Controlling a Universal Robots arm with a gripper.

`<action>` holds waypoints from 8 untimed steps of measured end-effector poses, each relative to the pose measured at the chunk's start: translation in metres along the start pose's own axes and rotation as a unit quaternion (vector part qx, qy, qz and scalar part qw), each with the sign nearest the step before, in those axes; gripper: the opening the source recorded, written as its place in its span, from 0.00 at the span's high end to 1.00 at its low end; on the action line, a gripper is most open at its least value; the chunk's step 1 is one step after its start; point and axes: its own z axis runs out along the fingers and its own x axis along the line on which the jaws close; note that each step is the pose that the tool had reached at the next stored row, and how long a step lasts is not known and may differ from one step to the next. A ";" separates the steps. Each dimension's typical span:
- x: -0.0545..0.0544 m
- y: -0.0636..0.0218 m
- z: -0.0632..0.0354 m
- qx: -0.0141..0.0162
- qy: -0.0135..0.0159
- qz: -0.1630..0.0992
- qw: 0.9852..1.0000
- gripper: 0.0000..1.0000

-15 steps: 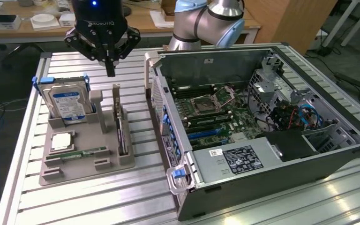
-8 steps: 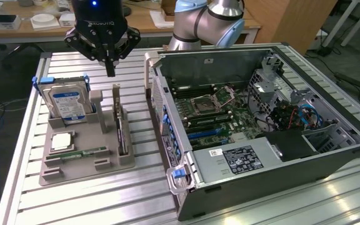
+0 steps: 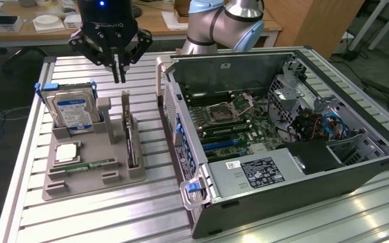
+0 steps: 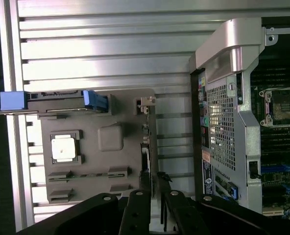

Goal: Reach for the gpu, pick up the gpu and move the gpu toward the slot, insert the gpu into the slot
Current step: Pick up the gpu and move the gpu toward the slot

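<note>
The gripper (image 3: 119, 78) is hanging above the far end of a grey holder (image 3: 93, 152), its two fingers (image 3: 116, 71) pointing down with only a narrow gap between them and nothing held. The gpu (image 3: 132, 144) is standing on its long edge in a groove of that holder, below the fingers and not touching them; its metal bracket end is lying nearest the gripper. In the wrist view the gripper (image 4: 155, 188) is lining up over the thin edge of the gpu (image 4: 145, 156). A hard drive (image 3: 73, 114) is standing upright in the holder on the exterior view's left of the card, with a processor chip (image 3: 67, 152) lying flat near it. An open computer case (image 3: 282, 167) is sitting on the table (image 3: 113, 212) on the exterior view's right, showing its motherboard (image 3: 228, 121).
</note>
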 end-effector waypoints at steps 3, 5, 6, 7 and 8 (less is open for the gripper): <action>0.000 0.0000 0.0000 0.000 0.000 0.000 1.000 0.71; 0.000 0.0000 0.0000 0.000 0.000 0.000 1.000 0.65; 0.000 0.0000 0.0000 0.000 0.000 0.000 1.000 0.59; 0.000 0.0000 0.0000 0.000 0.000 0.000 1.000 0.53; 0.000 0.0000 0.0000 0.000 0.000 0.000 1.000 0.47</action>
